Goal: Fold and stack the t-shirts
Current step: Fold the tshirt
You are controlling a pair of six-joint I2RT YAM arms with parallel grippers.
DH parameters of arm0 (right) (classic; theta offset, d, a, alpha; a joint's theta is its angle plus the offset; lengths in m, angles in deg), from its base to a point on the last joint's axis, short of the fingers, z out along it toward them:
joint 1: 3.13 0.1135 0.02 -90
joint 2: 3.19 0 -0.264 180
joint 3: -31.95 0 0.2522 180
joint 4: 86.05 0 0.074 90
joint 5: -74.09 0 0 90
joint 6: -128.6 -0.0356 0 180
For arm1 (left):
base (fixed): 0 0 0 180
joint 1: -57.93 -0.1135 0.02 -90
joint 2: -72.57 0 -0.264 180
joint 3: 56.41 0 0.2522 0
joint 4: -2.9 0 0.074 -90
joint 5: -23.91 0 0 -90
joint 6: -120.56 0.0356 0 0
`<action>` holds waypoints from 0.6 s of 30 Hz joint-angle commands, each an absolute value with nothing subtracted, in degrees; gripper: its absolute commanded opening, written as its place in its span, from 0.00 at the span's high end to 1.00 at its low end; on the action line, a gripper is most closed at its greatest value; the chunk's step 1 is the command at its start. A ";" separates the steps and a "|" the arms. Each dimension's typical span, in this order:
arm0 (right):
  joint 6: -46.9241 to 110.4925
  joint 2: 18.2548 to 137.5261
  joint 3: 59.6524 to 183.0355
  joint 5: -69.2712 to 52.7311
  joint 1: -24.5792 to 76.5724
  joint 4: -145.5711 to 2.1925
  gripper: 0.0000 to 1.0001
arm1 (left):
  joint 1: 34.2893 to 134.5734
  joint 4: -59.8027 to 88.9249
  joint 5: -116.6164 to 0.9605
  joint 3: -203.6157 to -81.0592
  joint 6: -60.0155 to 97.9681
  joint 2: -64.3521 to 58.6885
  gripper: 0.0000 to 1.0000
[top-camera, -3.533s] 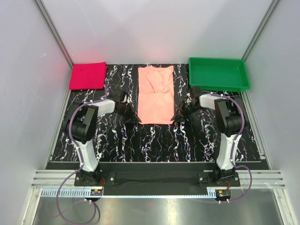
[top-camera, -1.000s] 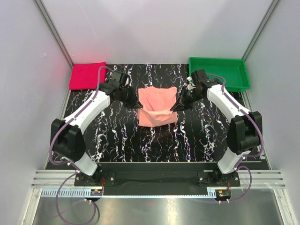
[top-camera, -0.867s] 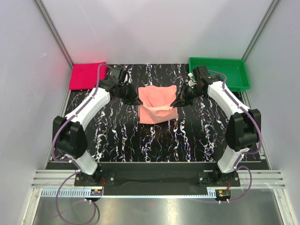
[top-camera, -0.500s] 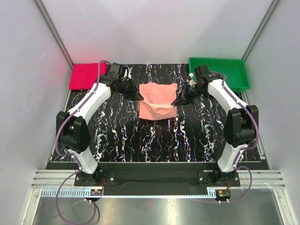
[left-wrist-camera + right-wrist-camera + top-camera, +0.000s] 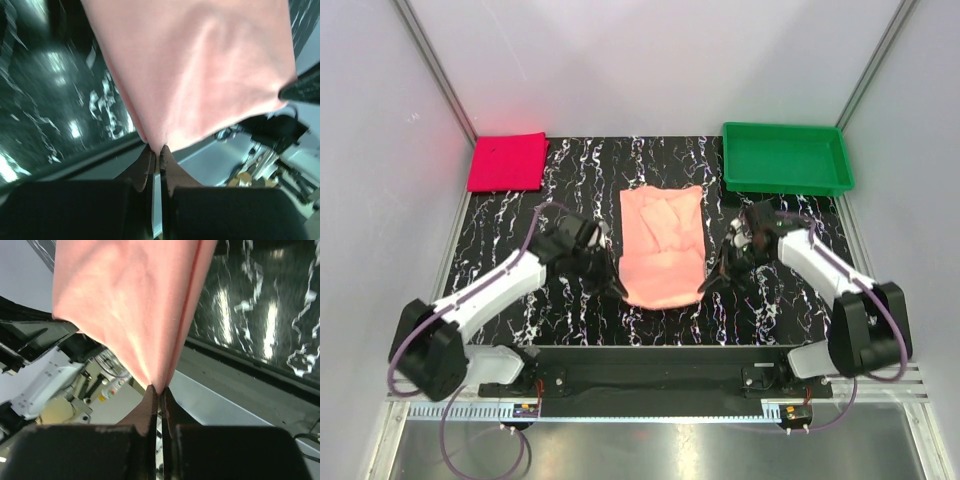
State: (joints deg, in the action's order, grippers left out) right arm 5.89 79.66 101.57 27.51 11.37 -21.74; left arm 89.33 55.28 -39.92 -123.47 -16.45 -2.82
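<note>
The salmon-pink t-shirt (image 5: 663, 245) stretches down the middle of the black marbled mat, its near edge lifted. My left gripper (image 5: 622, 293) is shut on its near left corner. My right gripper (image 5: 701, 287) is shut on the near right corner. In the left wrist view the pink t-shirt (image 5: 200, 75) fans out from the pinched left gripper (image 5: 156, 149). The right wrist view shows the same pink t-shirt (image 5: 135, 305) rising from the shut right gripper (image 5: 156, 388). The magenta t-shirt (image 5: 507, 161) lies folded at the far left corner.
A green plastic tray (image 5: 786, 158) stands at the far right corner. White walls with metal posts close in the table on three sides. The mat's near edge (image 5: 650, 348) runs just in front of both arm bases.
Both grippers, still pinching the pink shirt's corners, have swung from the far side back toward the near edge, drawing the shirt out long again.
</note>
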 commanded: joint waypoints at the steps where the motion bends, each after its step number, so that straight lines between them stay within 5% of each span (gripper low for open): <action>1: 1.71 71.98 94.60 29.62 15.66 -24.46 1.00 | 95.52 50.86 -40.42 -118.17 -22.43 2.69 1.00; 9: -11.31 55.90 76.85 28.04 23.32 -30.01 1.00 | 101.61 51.99 -40.51 -106.31 -29.38 15.08 1.00; 18: -14.92 44.81 75.93 27.86 25.70 -22.28 1.00 | 106.89 57.88 -40.42 -107.60 -34.40 22.65 1.00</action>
State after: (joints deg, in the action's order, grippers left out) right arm -12.10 48.05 74.38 27.16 25.16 -25.48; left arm 106.51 55.87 -40.59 -104.36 -32.27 21.88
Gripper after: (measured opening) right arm 0.019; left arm 0.035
